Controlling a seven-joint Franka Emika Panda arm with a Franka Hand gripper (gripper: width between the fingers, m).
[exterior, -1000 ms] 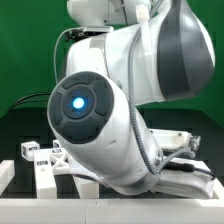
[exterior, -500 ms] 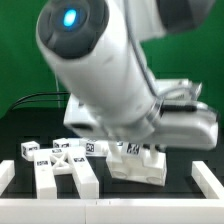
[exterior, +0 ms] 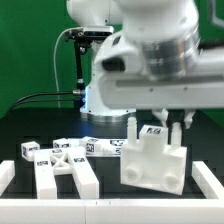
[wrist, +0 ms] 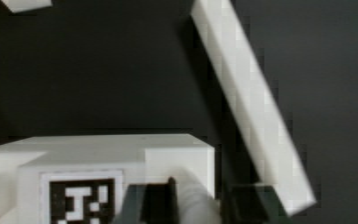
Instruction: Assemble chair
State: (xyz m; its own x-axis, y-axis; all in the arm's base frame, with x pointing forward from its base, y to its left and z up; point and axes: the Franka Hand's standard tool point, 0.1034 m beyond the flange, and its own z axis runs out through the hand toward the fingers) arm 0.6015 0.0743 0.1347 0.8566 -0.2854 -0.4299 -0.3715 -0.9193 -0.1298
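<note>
A chunky white chair piece [exterior: 155, 165] with a tag on top and an upright peg [exterior: 131, 128] is at the exterior view's right, held up above the table. My gripper [exterior: 173, 130] is at its top, shut on a thin upright part of it. In the wrist view the dark fingers [wrist: 151, 206] pinch a white strip of that piece [wrist: 105, 160], next to its tag [wrist: 82, 198]. A second white chair part [exterior: 62, 168], cross-shaped with tags, lies at the exterior view's left.
Small tagged white pieces [exterior: 28, 150] [exterior: 97, 147] lie behind the cross-shaped part. A low white rail [exterior: 212, 180] borders the work area at the sides and front, and shows as a long slanting bar [wrist: 247, 100] in the wrist view. The arm's body fills the upper scene.
The arm has swung up and turned from blocking the view to standing upright. The held white piece has moved toward the exterior view's right and turned with the gripper.
</note>
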